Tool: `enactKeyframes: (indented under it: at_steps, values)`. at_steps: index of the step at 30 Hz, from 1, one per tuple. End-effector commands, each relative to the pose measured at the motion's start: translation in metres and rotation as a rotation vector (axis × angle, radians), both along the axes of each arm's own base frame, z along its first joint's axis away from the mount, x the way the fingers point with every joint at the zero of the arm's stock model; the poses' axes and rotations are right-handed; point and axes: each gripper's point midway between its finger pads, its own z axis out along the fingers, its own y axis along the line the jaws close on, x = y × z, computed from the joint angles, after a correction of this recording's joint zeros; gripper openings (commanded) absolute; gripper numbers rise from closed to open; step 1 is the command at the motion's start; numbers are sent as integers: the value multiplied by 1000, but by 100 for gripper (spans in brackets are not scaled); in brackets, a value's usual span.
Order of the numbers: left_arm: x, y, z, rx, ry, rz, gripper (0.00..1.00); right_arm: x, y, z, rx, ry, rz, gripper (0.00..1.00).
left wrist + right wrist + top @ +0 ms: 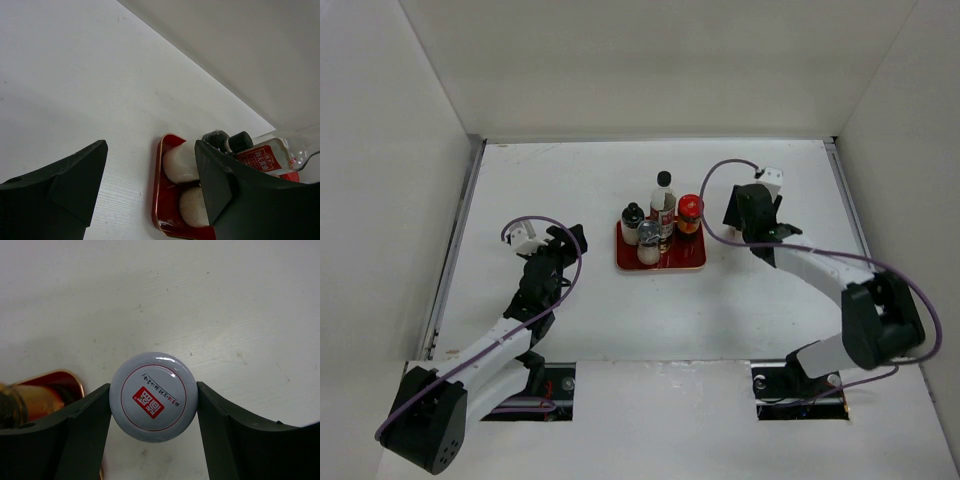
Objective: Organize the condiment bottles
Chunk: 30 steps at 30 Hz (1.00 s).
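The right gripper [151, 392] clamps the round white-lidded jar [152, 403] just right of the red rectangular tray [692, 264]. The lid carries a red square logo; its ring text is illegible. The left gripper [151, 150] is wide open and empty, left of the tray.

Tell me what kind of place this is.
Probably a robot test cell: a white table boxed in by white walls, two robot arms bolted at its near edge, a red tray of condiment bottles, and the right tool gripping a white-lidded jar.
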Motion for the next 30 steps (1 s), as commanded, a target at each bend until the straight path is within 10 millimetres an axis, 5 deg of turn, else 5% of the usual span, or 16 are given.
enactKeyframes:
  at_steps: [1, 4, 8, 11, 16, 25, 30]
  values:
    - [0, -4, 14, -30, -51, -11, 69, -14, 9, 69, 79, -226, -16, 52]
    - [2, -4, 12, -28, -42, -12, 69, -41, 34, 73, 120, -250, 68, 51]
    - [3, -6, 8, -21, -30, -11, 71, -61, 95, 85, 212, -296, 221, 51]
    - [4, -7, 6, -19, -23, -17, 73, -60, 135, 93, 241, -329, 310, 51]
    - [4, -4, 6, -17, -23, -6, 80, -46, 170, 91, 254, -345, 369, 52]
    - [7, -4, 2, -5, -4, 0, 100, -41, 189, 37, 187, -245, 398, 65]
    - [12, -1, -6, 16, 33, 13, 100, -45, 184, 47, 192, -261, 397, 89]
